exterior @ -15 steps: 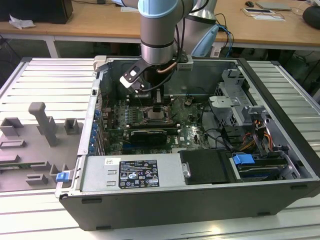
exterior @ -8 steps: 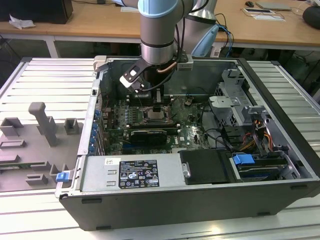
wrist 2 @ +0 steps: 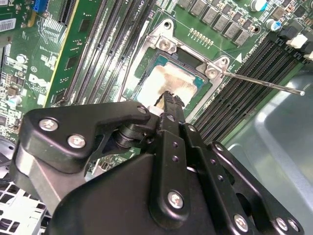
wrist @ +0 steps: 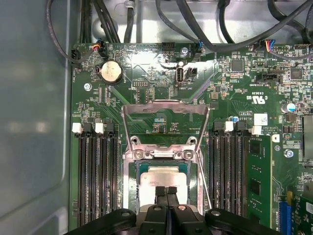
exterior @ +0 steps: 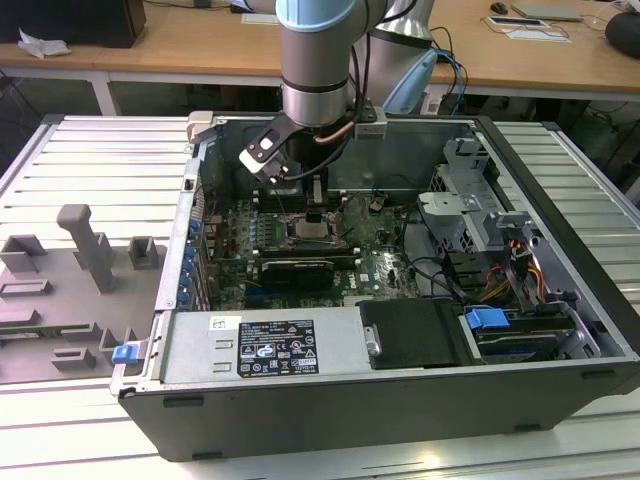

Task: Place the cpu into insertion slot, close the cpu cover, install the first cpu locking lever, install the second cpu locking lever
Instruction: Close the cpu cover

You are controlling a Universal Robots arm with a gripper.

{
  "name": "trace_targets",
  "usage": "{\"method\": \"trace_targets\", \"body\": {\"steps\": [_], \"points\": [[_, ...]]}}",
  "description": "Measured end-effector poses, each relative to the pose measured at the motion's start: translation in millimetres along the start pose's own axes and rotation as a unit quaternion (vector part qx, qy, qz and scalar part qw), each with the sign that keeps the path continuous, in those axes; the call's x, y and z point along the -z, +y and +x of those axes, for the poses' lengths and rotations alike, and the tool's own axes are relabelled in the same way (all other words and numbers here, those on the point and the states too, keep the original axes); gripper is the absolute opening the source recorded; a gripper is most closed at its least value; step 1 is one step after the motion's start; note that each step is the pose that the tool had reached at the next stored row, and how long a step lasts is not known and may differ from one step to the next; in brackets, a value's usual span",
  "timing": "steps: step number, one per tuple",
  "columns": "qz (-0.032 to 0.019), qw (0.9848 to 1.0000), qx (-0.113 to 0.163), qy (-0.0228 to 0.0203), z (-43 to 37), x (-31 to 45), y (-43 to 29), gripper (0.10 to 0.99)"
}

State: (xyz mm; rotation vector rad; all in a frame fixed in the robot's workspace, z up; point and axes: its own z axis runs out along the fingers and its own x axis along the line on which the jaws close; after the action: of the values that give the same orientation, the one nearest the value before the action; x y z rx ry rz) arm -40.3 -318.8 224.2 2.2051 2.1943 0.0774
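The cpu (wrist: pixel 164 177) lies flat in the insertion slot (wrist: pixel 132 155), its pale metal top facing up. In the second wrist view the cpu (wrist 2: pixel 161 83) sits inside the slot's silver rim (wrist 2: pixel 164 45). My gripper (wrist: pixel 166 190) is shut, fingertips pressed together, right over the chip's near edge; whether they touch it I cannot tell. The cpu cover (wrist: pixel 128 127) stands raised on its hinge, board showing through its window. A thin locking lever (wrist 2: pixel 264 84) sticks out free beside the slot. In the exterior view my gripper (exterior: pixel 312 214) hangs over the slot inside the case.
Long black memory slots (wrist: pixel 95 176) flank the socket on both sides (wrist: pixel 227 171). Black cables (wrist: pixel 195 29) run along the board's far edge. A drive cage (exterior: pixel 470 200) and a power supply (exterior: pixel 260 345) crowd the open computer case (exterior: pixel 560 250).
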Motion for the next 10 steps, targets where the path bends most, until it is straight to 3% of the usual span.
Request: {"method": "trace_targets", "body": {"steps": [10], "points": [[0.0000, 1.0000, 0.000, -0.0001, 0.0, 2.5, 0.1, 0.106]]}}
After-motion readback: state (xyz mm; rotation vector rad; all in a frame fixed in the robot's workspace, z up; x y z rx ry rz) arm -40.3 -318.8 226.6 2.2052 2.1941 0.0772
